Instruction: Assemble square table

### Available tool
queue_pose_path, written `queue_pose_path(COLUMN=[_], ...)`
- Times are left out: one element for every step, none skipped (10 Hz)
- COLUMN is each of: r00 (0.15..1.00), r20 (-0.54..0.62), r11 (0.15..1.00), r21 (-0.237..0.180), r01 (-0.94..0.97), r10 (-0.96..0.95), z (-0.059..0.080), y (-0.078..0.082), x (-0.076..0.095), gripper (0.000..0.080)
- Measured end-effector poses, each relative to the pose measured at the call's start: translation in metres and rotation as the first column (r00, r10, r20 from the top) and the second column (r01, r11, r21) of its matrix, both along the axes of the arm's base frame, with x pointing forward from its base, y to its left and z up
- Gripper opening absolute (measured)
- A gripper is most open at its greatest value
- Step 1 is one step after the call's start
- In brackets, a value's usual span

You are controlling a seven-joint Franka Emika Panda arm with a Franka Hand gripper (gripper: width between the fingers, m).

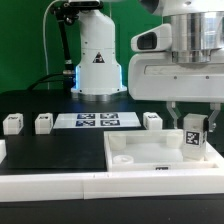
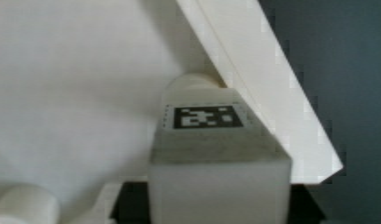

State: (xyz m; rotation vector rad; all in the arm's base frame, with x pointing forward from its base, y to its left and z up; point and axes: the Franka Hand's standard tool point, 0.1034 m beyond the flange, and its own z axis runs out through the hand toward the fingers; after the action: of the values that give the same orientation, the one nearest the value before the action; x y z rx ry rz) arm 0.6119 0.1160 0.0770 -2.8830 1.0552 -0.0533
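White: four legs [image 1: 43, 123], one top [image 1: 150, 152]

White glossy arm [image 1: 97, 45] with black joint seams, blue-lit base ring [image 1: 73, 78], triangular warning sticker [image 1: 97, 57].

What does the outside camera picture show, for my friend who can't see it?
The robot's jaws hold a white leg upright at the near corner of the square tabletop on the exterior view's right. Three loose legs and the marker board lie behind it on the black table.
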Motion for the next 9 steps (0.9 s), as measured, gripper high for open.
queue_pose_path(r00=[0.994, 0.976, 0.957, 0.949, 0.931, 0.926, 0.933, 0.944, 0.945], r20=[-0.007, -0.012, -0.015, -0.017, -0.023, -0.024, -0.023, -0.021, -0.021], r11=[0.994, 0.976, 0.957, 0.949, 0.931, 0.926, 0.933, 0.944, 0.945], r21=[0.004, 0.004, 0.003, 0.007, 0.014, 0.015, 0.014, 0.013, 0.013], r01=[0.113, 0.217, 0.291, 0.315, 0.364, 0.378, 0.358, 0.328, 0.326], r10=[-0.113, -0.217, -0.291, -0.315, -0.363, -0.378, -0.358, -0.328, -0.326], z=[-0.0004, -0.0006, -0.0008, -0.0009, -0.0009, -0.0009, -0.0009, -0.0012, -0.0012], y=[-0.0004, -0.0009, -0.0017, -0.0021, -0.0026, -0.0024, -0.0024, -0.0022, -0.0019], x=[-0.0003, -0.0005, -0.0005, -0.0004, -0.0003, -0.0004, -0.0003, -0.0005, -0.0005], gripper=[0.0292, 0.0292, 0.0292, 0.0292, 0.0294, 0.0294, 0.0294, 0.0294, 0.0483])
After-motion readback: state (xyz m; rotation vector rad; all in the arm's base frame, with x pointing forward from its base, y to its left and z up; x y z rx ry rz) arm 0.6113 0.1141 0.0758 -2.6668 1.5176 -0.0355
